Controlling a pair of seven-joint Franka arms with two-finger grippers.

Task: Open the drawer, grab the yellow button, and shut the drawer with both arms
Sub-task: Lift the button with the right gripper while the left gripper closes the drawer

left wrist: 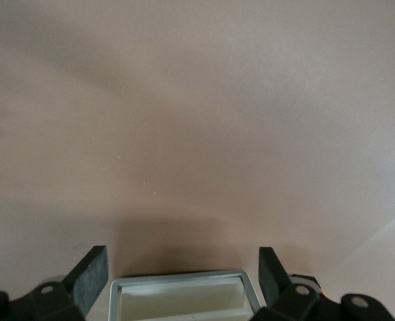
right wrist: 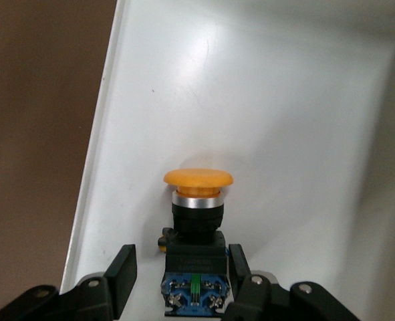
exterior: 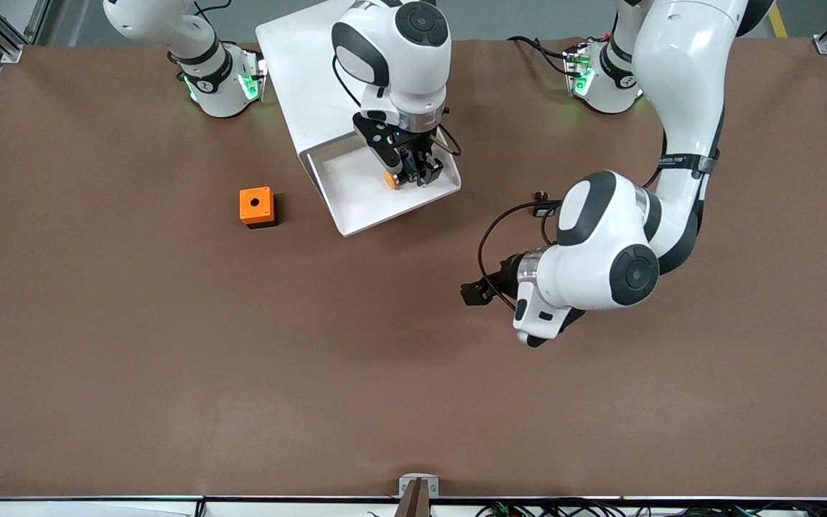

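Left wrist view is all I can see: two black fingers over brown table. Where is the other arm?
Observer: The right claw is down in the open top drawer, fingers either side of a button, a gap showing.
Operator: What does the button look like?
Observer: Orange cap, dark body.
Operator: Anything else around?
Observer: An orange box with a hole sits on the table toward the right arm's end. Your left claw waits open over the table.

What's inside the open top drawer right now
The button lies in the drawer, orange cap showing, with the right gripper fingers either side of its dark body. The drawer floor under the gripper is hidden.
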